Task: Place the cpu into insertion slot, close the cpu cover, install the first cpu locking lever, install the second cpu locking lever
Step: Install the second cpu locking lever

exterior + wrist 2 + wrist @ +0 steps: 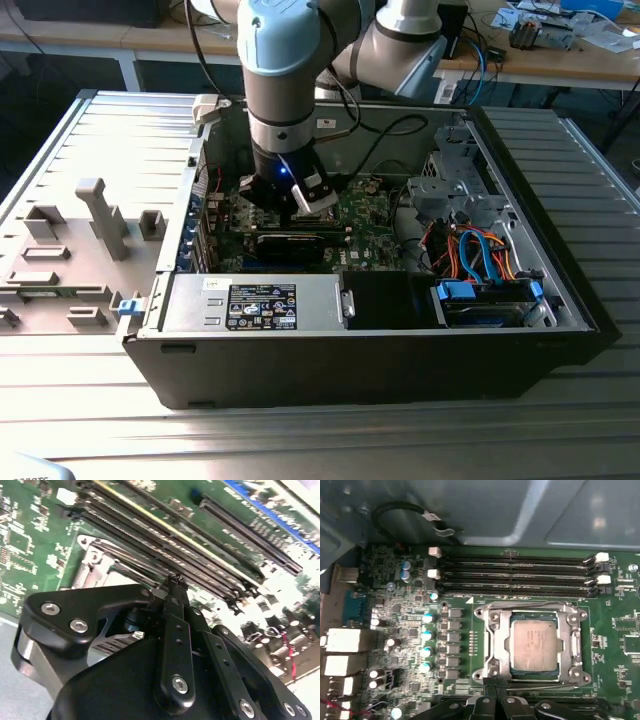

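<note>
On the motherboard (410, 645), cpu (534, 642) sits under cpu cover (570, 645).

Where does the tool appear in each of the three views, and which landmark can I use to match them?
Exterior view: the tool hangs inside the computer case, over the green motherboard.
First wrist view: it lies at the cpu cover edge farthest from the long black slots.
Second wrist view: it stands before the cover's silver corner.
Shared landmark: the green motherboard.
</note>
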`<state>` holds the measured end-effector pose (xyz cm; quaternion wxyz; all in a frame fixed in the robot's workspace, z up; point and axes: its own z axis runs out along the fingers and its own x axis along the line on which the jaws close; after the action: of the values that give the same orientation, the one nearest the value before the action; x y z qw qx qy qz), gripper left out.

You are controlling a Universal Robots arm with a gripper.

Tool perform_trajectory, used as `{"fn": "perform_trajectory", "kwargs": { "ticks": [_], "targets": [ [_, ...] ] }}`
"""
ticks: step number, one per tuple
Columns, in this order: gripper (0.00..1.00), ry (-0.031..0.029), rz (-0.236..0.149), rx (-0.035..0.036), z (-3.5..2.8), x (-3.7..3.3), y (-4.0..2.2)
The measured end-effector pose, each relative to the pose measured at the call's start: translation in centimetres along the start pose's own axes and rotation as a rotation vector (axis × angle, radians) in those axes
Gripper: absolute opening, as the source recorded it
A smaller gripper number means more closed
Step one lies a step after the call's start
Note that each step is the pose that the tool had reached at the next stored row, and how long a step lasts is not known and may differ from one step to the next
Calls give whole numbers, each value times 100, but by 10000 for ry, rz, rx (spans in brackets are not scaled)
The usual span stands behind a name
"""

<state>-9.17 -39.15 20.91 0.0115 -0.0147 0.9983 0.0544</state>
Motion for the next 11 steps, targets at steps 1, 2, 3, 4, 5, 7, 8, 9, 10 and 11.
{"fn": "perform_trajectory", "kwargs": {
  "ticks": [1,2,3,4,5,7,8,9,10,11],
  "targets": [
    [11,135,11,136,14,-161,87],
    [11,199,17,153,20,-245,129],
    [11,217,18,186,14,-285,240],
    [11,217,18,194,2,-287,267],
    [11,217,19,198,-11,-290,288],
    [11,217,19,206,-88,-298,331],
    [11,218,18,211,-126,-302,339],
    [11,217,18,214,-158,-305,346],
    [11,218,19,217,-200,-308,353],
    [11,217,19,217,-237,-309,357]
  ]
}}
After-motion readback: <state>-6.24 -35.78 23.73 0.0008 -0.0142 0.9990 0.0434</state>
